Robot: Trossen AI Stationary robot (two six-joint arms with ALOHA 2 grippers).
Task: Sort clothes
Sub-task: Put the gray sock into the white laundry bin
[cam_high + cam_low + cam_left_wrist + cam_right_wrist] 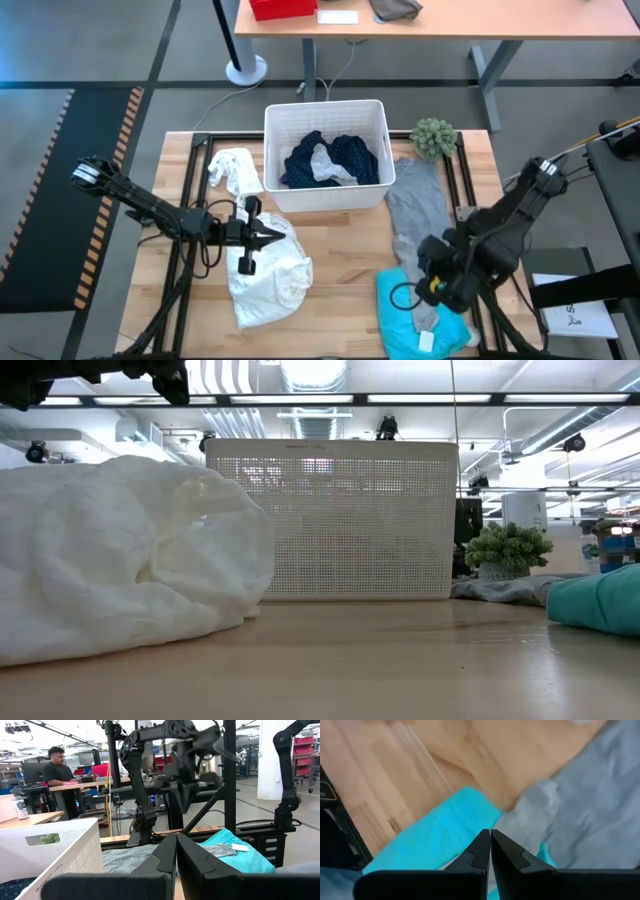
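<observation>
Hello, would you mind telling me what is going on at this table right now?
Two robot arms are sorting clothes. The white basket already holds dark navy pieces and a small white cloth. The left claw is shut over the white shirt, holding nothing. The right claw is shut above where the grey tee overlaps the turquoise piece. Another white garment lies beside the basket.

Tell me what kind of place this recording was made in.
Probably a robotics lab or workshop: an open hall with exposed ceiling ducts, a person working at a desk behind the table, and red parts bins on shelving.
</observation>
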